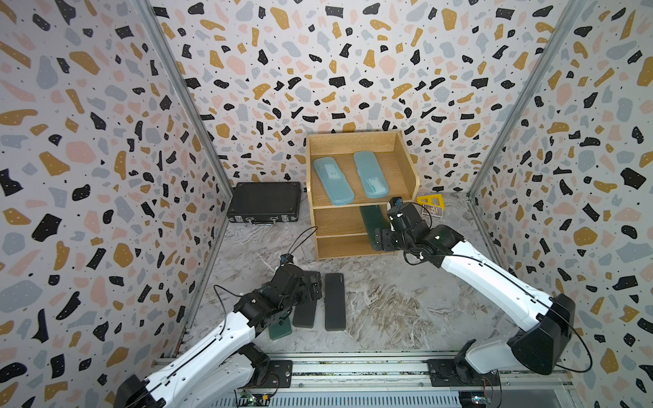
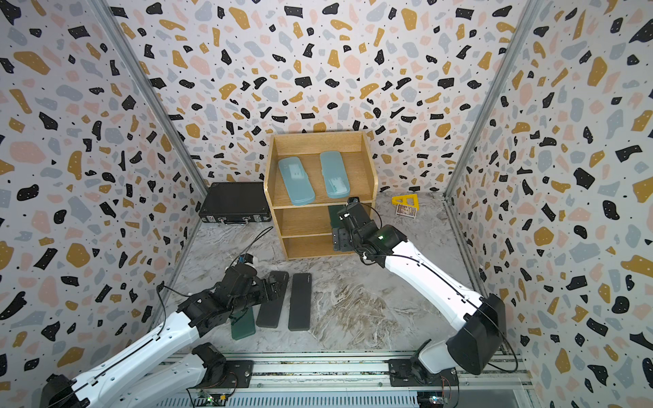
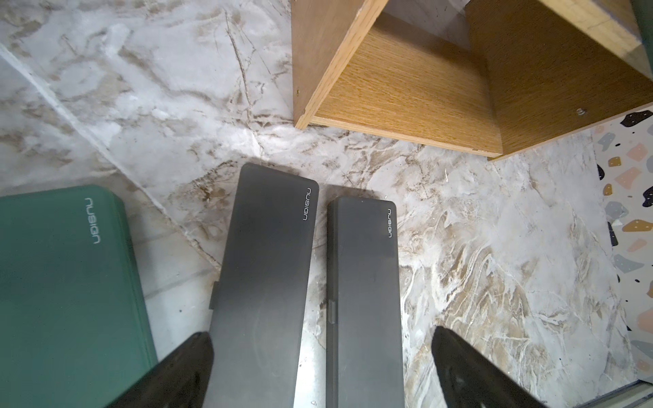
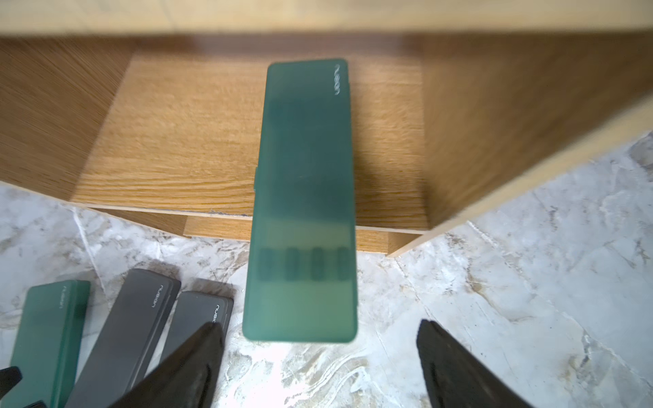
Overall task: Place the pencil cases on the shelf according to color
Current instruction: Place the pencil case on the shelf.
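Six pencil cases: two light-blue cases [image 1: 333, 181] [image 1: 371, 173] on the top tier of the shelf [image 1: 353, 143] at twelve o'clock; two black cases [image 3: 261, 282] [image 3: 364, 300] and one green case [image 3: 63, 282] on the table [image 1: 388, 303] near seven o'clock. The second green case [image 4: 304, 197] rests on the middle tier. Only my right wrist view shows its whole length, overhanging the front edge, my right gripper [image 4: 318, 323] spread clear. My left gripper [image 3: 319, 333] gapes above the black pair.
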You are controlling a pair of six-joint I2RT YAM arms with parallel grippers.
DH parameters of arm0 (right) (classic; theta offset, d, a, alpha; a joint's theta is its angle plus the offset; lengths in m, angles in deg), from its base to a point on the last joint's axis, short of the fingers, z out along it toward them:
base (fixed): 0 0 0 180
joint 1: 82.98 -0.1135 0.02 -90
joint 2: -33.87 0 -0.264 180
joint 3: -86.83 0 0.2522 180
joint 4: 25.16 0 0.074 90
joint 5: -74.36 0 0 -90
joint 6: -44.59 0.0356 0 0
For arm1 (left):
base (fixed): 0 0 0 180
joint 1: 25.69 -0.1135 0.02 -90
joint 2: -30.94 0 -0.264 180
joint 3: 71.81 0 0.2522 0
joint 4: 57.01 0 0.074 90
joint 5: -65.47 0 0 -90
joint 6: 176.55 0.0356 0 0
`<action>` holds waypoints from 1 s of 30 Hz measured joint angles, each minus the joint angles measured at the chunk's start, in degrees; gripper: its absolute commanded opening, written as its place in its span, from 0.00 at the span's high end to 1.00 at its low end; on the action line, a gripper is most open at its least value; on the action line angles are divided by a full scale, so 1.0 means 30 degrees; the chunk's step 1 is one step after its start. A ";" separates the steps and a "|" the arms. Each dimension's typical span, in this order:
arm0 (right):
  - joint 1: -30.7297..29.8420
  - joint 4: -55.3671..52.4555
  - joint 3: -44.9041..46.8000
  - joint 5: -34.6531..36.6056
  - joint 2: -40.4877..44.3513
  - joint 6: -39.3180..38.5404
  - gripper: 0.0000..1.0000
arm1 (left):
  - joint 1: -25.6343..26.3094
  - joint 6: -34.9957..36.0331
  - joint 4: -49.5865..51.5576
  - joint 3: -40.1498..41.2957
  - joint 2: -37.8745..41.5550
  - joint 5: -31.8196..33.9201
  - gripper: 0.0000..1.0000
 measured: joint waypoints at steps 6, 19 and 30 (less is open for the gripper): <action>0.0015 0.0109 0.2769 0.0219 0.3031 -0.0022 0.20 | 0.0000 0.0000 0.0379 0.0000 0.0379 0.0248 0.00; 0.0015 0.2987 0.9114 -0.3286 0.7249 0.1406 0.83 | 0.0000 0.0007 0.0517 0.0503 0.1282 0.0466 0.00; 0.0015 0.7002 0.9296 -0.4896 0.4714 0.2273 0.84 | 0.0000 -0.0022 0.0357 0.0889 0.1188 0.0459 0.00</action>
